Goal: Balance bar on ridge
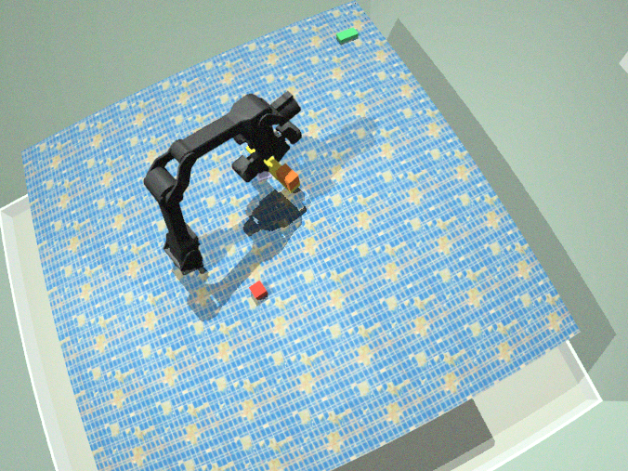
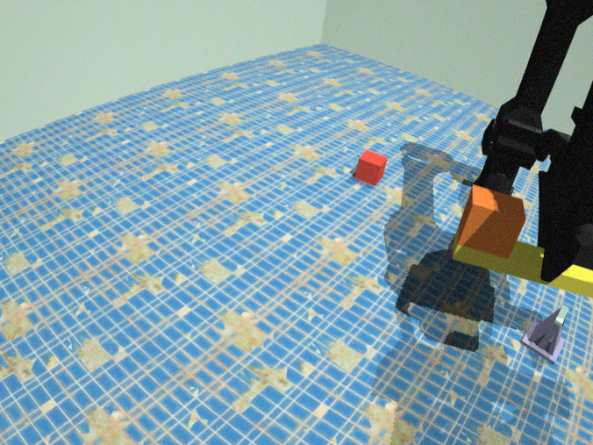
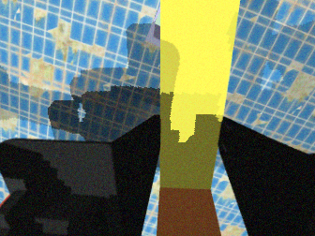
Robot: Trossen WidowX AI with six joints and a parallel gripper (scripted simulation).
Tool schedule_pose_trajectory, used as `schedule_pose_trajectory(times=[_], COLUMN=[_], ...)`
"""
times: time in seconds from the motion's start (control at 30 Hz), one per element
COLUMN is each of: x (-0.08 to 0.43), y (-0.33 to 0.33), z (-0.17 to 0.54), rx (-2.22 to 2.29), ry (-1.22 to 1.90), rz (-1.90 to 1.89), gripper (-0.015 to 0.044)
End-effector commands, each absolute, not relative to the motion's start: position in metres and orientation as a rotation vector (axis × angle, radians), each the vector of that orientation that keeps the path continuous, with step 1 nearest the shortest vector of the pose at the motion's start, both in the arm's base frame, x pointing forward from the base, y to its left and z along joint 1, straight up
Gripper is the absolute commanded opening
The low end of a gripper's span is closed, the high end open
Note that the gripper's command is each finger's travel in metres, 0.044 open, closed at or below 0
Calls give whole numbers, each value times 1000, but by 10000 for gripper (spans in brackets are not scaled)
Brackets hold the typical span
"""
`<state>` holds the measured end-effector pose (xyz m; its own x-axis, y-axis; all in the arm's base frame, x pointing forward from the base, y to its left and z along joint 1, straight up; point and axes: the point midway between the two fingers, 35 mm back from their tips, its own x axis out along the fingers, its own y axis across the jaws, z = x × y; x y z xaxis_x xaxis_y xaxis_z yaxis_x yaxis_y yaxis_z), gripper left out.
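The yellow bar [image 1: 274,167] [image 2: 528,261] [image 3: 202,39] carries an orange block [image 1: 291,178] [image 2: 495,224] [image 3: 187,213] on one end. My gripper [image 1: 266,159] [image 2: 555,268] [image 3: 188,123] is shut on the bar and holds it above the table, clear of the ridge. The ridge [image 1: 264,176] [image 2: 545,336] [image 3: 154,34] is a small purple-grey wedge with a pale top on a square base. It stands below the bar, partly hidden in the top view and mostly hidden behind the bar in the wrist view. The bar's far end is out of view in the exterior view.
A red cube [image 1: 257,289] [image 2: 370,168] lies on the blue patterned table top [image 1: 335,345] [image 2: 197,290], on the near side of the arm in the top view. A green block [image 1: 346,34] lies near the table's far corner. The arm's shadow falls around the ridge.
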<state>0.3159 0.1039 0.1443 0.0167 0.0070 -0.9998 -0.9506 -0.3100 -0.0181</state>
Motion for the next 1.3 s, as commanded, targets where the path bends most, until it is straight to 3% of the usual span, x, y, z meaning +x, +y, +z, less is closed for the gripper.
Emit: schedule_pose_trajectory(times=[0.0,0.57,1.27], x=[310,290,293], y=[119,178,182], z=[147,147,119], rx=[-1384,-1129,-1120], ry=[1066,1229,1233], rz=[1359,1120,1111], gripper=[0,0,0])
